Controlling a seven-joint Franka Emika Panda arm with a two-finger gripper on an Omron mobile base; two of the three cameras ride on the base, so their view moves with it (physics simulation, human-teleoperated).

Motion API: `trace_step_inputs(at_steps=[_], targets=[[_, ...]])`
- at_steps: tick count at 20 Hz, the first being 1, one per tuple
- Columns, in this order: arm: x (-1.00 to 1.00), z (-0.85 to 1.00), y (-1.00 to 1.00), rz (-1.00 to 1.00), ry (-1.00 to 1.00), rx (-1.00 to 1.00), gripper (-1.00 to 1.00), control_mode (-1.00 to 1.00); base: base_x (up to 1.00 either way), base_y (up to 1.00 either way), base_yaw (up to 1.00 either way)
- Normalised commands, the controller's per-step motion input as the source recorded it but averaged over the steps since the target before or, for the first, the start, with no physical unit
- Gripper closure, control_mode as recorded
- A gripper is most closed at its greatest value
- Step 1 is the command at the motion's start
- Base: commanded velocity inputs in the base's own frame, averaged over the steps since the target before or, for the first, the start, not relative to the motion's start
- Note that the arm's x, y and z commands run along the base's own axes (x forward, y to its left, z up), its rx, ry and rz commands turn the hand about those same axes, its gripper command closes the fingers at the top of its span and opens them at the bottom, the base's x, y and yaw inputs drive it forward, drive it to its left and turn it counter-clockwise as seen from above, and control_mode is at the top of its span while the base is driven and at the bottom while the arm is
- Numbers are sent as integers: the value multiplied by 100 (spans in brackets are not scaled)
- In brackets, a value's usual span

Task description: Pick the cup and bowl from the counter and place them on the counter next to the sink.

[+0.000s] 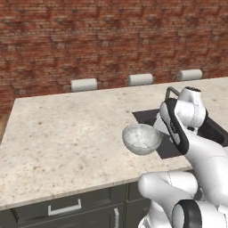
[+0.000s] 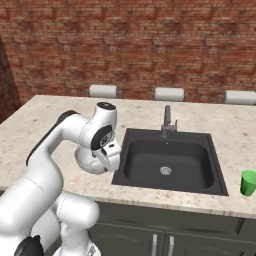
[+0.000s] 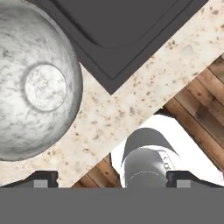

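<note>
In the hand view the claw (image 3: pixel 111 180) stands with its jaws spread wide and empty at the bottom edge. The bowl (image 3: pixel 35 81) sits at upper left, apart from the claw, on the tabletop (image 3: pixel 131 109) just beside the sink (image 3: pixel 118 30). The cup (image 2: pixel 248 182) stands at the right edge of the right base view, across the sink.

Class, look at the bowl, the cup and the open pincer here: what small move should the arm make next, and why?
Probably lift the pincer straight up, away from the bowl. Its jaws stand open with nothing between them, and the bowl already sits on the counter beside the sink. The cup stands on the sink's other side, so the job looks finished.
</note>
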Motion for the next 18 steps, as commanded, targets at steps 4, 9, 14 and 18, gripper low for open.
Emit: trace_step_inputs(at_steps=[4, 9, 14, 18], targets=[[-71, 0, 58, 46, 4, 0, -100, -100, 0, 0, 0], [-43, 12, 54, 54, 2, 0, -100, -100, 0, 0, 0], [-26, 18, 16, 46, 0, 0, -100, -100, 0, 0, 0], [-23, 14, 1, 41, 0, 0, -100, -100, 0, 0, 0]])
